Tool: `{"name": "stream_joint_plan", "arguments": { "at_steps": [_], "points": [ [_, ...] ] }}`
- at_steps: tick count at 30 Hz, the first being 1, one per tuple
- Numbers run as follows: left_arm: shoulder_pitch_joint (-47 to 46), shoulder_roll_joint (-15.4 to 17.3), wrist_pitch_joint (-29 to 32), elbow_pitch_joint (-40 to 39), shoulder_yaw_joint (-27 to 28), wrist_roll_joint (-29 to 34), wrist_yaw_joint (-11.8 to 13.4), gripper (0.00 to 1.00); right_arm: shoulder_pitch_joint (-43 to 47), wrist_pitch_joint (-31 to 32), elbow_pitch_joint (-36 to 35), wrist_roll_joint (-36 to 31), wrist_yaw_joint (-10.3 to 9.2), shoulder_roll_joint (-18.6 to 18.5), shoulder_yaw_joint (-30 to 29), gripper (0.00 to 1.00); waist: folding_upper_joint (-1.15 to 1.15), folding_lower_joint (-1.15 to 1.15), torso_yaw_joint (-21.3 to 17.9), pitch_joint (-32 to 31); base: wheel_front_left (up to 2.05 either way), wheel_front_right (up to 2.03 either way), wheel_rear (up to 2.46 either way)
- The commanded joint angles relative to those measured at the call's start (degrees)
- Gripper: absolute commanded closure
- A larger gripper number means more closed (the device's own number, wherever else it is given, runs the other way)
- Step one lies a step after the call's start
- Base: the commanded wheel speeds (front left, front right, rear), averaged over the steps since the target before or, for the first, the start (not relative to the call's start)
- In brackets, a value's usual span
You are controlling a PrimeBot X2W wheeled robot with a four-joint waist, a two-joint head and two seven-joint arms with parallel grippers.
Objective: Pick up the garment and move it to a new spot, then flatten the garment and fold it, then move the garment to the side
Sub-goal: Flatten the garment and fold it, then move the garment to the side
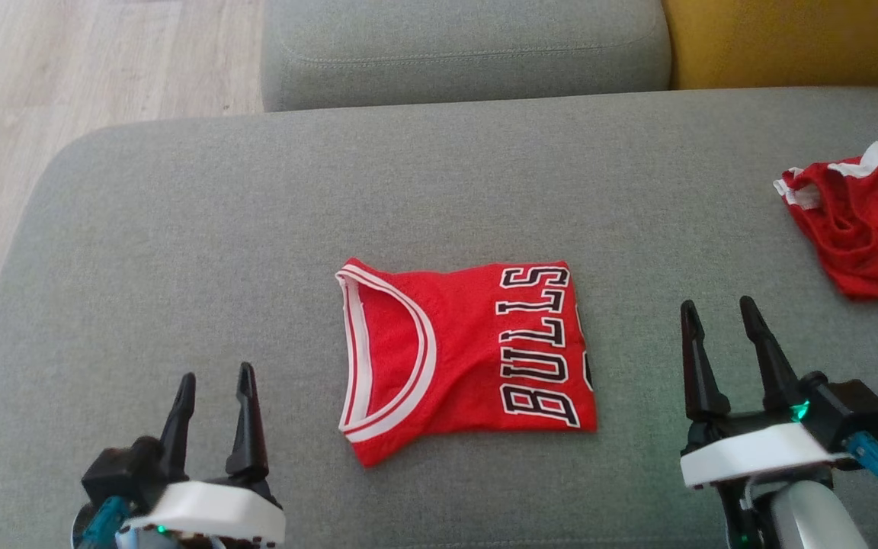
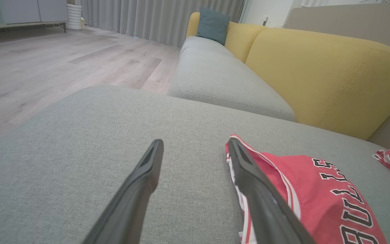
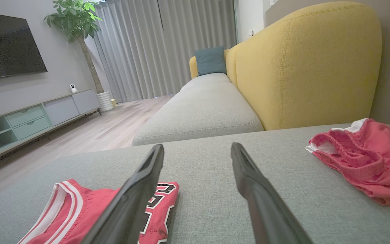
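Observation:
A red basketball jersey, the garment (image 1: pixel 466 351), lies folded into a flat rectangle in the middle of the grey cushion (image 1: pixel 256 229), with white-trimmed neckline to the left and black "BULLS" lettering to the right. In the wrist views the garment (image 2: pixel 317 196) (image 3: pixel 76 213) rests on the cushion beside the fingers. My left gripper (image 1: pixel 216 381) hovers open to the jersey's lower left, apart from it. To its right my right gripper (image 1: pixel 717 311) stands open, holding nothing.
Crumpled red shorts (image 1: pixel 866 221) (image 3: pixel 361 159) lie at the cushion's far right edge. Behind is a grey sofa seat (image 1: pixel 469 53) with a yellow backrest (image 1: pixel 789 38). Wooden floor (image 1: pixel 65 91) lies beyond the cushion's left edge.

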Motion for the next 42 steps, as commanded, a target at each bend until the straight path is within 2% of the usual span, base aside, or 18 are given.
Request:
{"name": "stream_joint_plan", "arguments": {
  "at_steps": [1, 15, 19, 23, 29, 33, 38, 42],
  "points": [
    [-2.0, -0.4, -0.7, -1.7, 2.2, 0.6, -0.4, 0.0, -1.5, -0.5, -1.5, -0.4, -0.05, -0.1, 1.5, 0.0, 0.0, 0.0, 0.0, 0.0, 0.0, 0.0, 0.0],
    [-2.2, -0.8, -0.7, -1.8, 2.9, 1.0, -0.9, 0.0, -2.2, -0.5, -1.0, -1.4, -0.05, -0.1, 0.7, 0.0, 0.0, 0.0, 0.0, 0.8, 0.0, 0.0, 0.0],
    [-2.6, -0.9, -0.7, -1.9, 3.0, 1.1, -1.0, 0.0, -3.1, 1.7, -0.2, -3.9, -0.05, -0.1, -0.6, 0.0, 0.0, 0.0, 0.1, 1.5, 0.0, 0.0, 0.0],
    [-3.4, -1.0, -0.7, -1.9, 3.0, 1.2, -1.1, 0.0, -5.4, 7.8, 0.6, -4.8, -0.05, -0.1, 0.2, 0.0, 0.0, 0.0, 0.5, 2.8, 0.0, 0.0, 0.0],
    [-5.0, -1.2, -0.7, -1.8, 2.8, 0.8, -1.2, 0.0, -10.4, 23.3, 1.1, -3.2, -0.05, -0.3, 3.3, 0.0, 0.0, 0.0, 2.1, 5.7, 0.0, 0.0, 0.0],
    [-6.2, -1.3, -0.7, -1.6, 2.6, 0.1, -1.2, 0.0, -13.3, 33.3, 1.4, 1.0, -0.05, -3.1, 6.1, 0.0, 0.0, 0.0, 3.7, 7.8, 0.0, 0.0, 0.0],
    [-7.6, -1.3, -0.7, -1.2, 2.0, -0.9, -1.2, 0.0, -15.6, 40.3, 2.9, 5.2, -0.05, -6.8, 7.8, 0.0, 0.0, 0.0, 6.2, 9.8, 0.0, 0.0, 0.0],
    [-8.0, -1.3, -0.7, -1.1, 1.7, -1.6, -0.7, 0.0, -15.4, 44.0, 4.3, 8.9, -0.05, -8.0, 8.8, 0.0, 0.0, 0.0, 7.9, 10.2, 0.0, 0.0, 0.0]
  ]
}}
